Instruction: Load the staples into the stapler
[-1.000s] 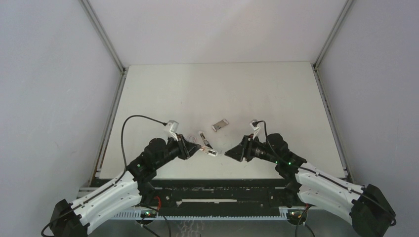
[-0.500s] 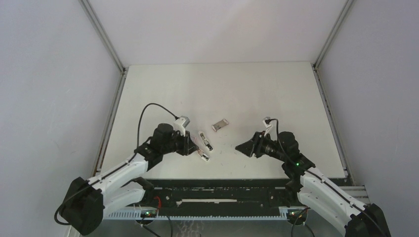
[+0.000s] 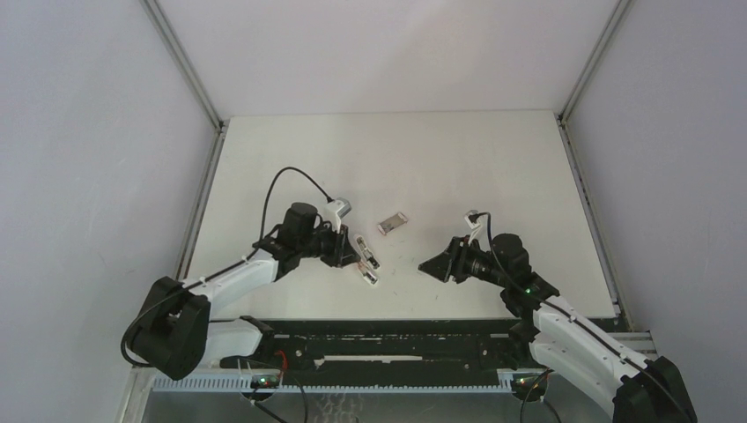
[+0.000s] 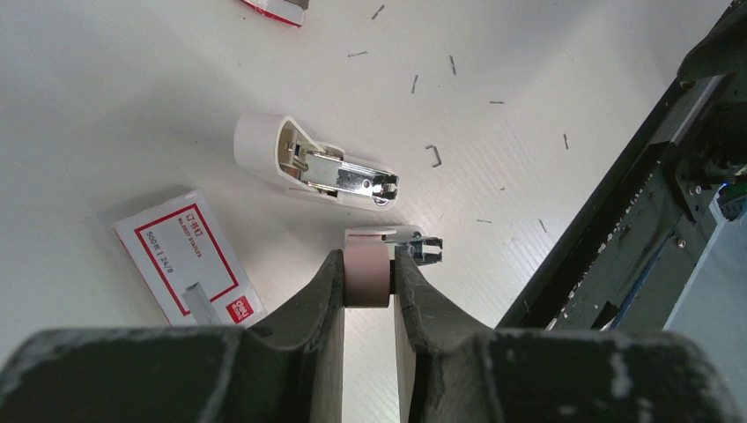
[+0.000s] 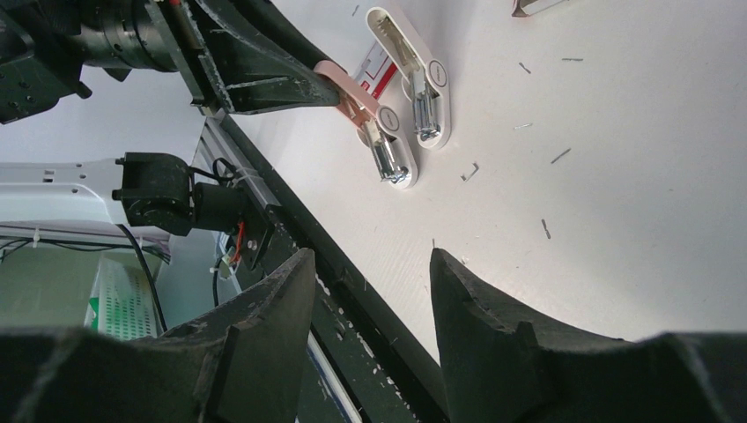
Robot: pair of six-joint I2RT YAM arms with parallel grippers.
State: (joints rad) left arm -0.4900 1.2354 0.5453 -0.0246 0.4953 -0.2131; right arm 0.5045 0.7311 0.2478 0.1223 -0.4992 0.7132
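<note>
Near-centre of bench (image 3: 440, 159) | left hand (image 4: 367, 257) clamped on stapler (image 4: 366, 280) at its pink end | second, white stapler lying just beyond, flat on bench | staple box (image 4: 189, 260) lying beside them | loose staples (image 4: 434, 155) scattered around | right hand (image 5: 370, 264) open, empty, apart to right

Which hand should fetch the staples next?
Right, probably. The right hand is open and empty, while the left hand is shut on the stapler. A staple box lies loose between the arms.
</note>
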